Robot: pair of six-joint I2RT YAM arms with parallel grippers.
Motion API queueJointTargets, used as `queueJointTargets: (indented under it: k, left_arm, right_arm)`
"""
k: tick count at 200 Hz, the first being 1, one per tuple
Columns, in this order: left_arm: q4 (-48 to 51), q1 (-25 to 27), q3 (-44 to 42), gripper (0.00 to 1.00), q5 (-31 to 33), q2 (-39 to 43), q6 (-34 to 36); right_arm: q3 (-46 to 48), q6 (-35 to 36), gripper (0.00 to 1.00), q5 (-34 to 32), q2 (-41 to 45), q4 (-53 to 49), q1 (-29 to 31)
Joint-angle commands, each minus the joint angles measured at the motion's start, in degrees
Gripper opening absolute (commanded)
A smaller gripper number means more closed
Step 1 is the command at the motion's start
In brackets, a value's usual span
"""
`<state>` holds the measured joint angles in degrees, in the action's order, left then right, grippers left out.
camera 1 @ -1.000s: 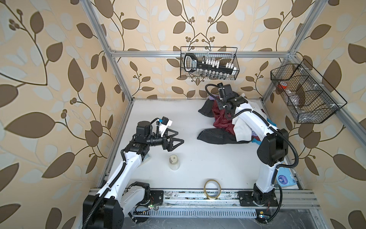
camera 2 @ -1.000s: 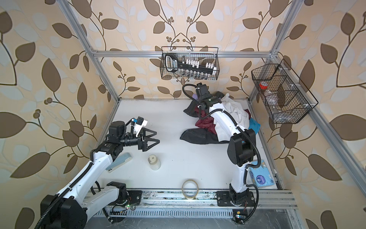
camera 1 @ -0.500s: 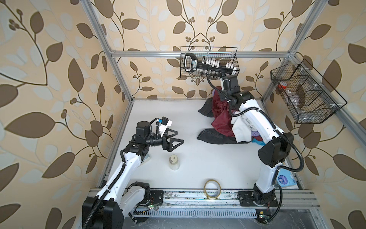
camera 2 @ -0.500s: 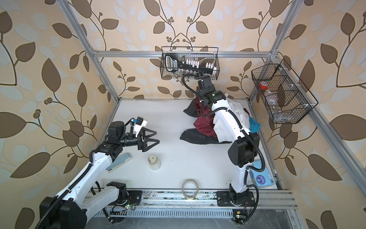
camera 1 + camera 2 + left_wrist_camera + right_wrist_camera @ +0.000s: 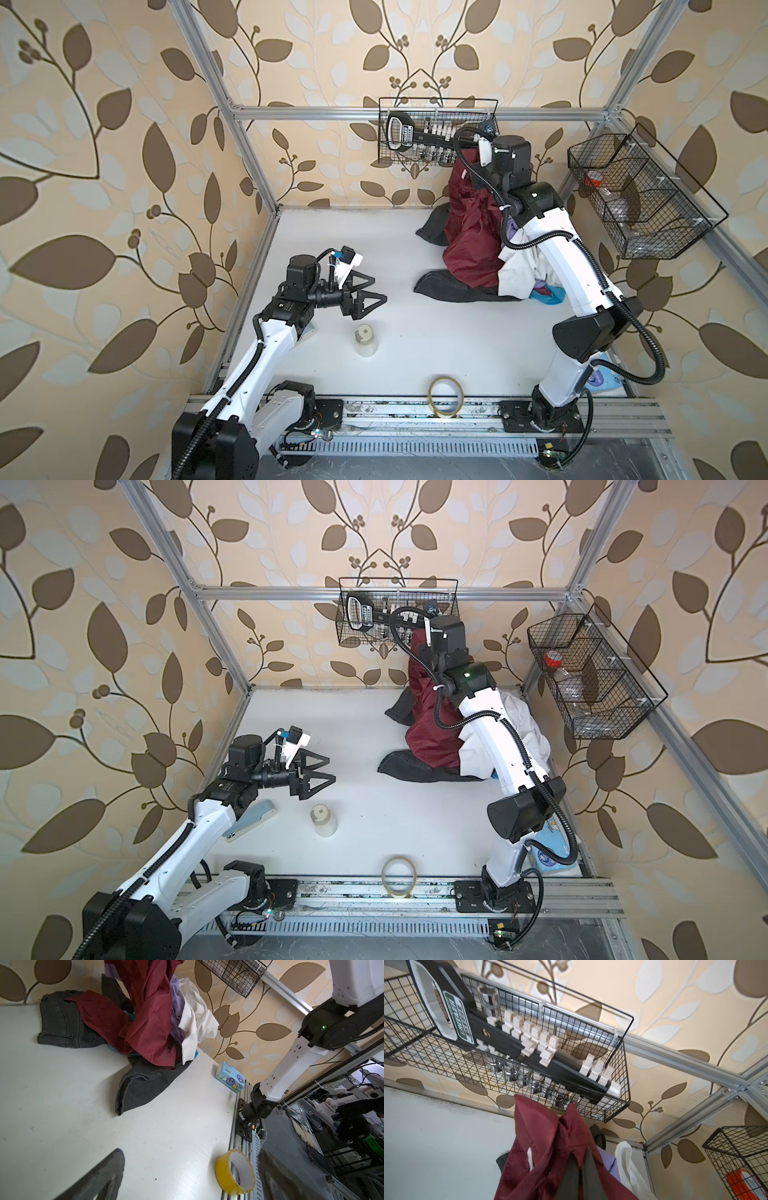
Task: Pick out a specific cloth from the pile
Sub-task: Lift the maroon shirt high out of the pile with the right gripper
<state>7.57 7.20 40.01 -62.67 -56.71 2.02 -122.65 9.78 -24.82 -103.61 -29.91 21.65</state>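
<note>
The maroon cloth (image 5: pixel 469 232) is hanging from the right fingers (image 5: pixel 590 1176), which are clamping shut on its upper edge. Its long axis is running almost straight down from them to the pile (image 5: pixel 519 266) at the far right corner of the table (image 5: pixel 374 249). Its lower folds are resting on the dark grey garment (image 5: pixel 141 1084), so I judge it is not yet free and the pull needs to go up and away.

The left fingers (image 5: pixel 114 1163) are standing open and empty, well apart.

The top views are hiding the grip under the wrist. The right wrist view is showing it, with the wire basket (image 5: pixel 625 1064) close overhead. The left wrist view is showing the lilac cloth (image 5: pixel 176 1005) pressed against the maroon.
</note>
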Motion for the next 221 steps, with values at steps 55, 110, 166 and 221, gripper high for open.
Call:
queueJointTargets:
  k: [55,110,166,221]
  left_arm:
    - [-0.26,0.45,0.51,0.99,-0.52,1.34,1.28]
    - [-0.30,0.53,0.42,0.99,-0.16,1.45,1.48]
    - [-0.27,0.62,0.33,0.99,0.03,1.58,1.44]
    - [-0.27,0.71,0.24,0.99,0.32,1.91,1.56]
  right_arm:
    - [-10.59,0.98,0.00,9.73,-0.80,8.65,0.49]
    - [-12.44,-1.07,0.00,17.72,-0.53,13.97,0.99]
    - [-12.30,-4.42,0.00,23.72,2.22,24.53,1.28]
    - [-13.07,-12.36,0.00,33.25,2.70,35.99,1.38]
